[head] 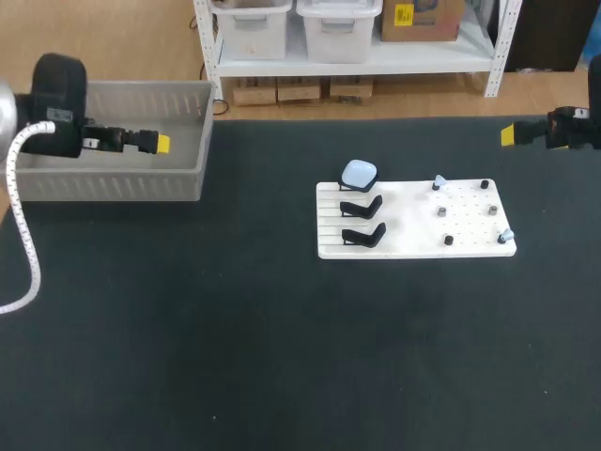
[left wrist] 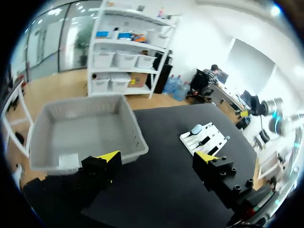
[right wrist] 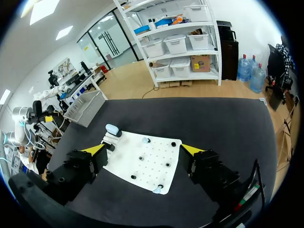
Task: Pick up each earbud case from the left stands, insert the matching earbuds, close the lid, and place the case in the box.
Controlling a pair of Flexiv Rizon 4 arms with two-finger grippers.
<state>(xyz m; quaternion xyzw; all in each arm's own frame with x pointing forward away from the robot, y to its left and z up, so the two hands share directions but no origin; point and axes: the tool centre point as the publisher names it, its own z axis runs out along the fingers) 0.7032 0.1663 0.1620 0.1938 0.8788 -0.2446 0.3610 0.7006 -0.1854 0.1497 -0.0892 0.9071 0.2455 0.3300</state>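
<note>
1. Case (head: 359, 173) sat on the far stand of your white board (head: 404, 246), well apart from the box (head: 113, 183).
2. Your left gripper (left wrist: 157, 157) hung over the box, its fingers spread wide.
3. Your right gripper (right wrist: 145, 149) hung well apart from the board, its fingers spread wide too.

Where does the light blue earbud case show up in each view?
Head view: the earbud case sits at the white board's left end, behind two empty black stands.
Left wrist view: the case is on the board's end nearer the grey box.
Right wrist view: the case is at the board's corner nearest the box.
Shared landmark: the white board.
</note>
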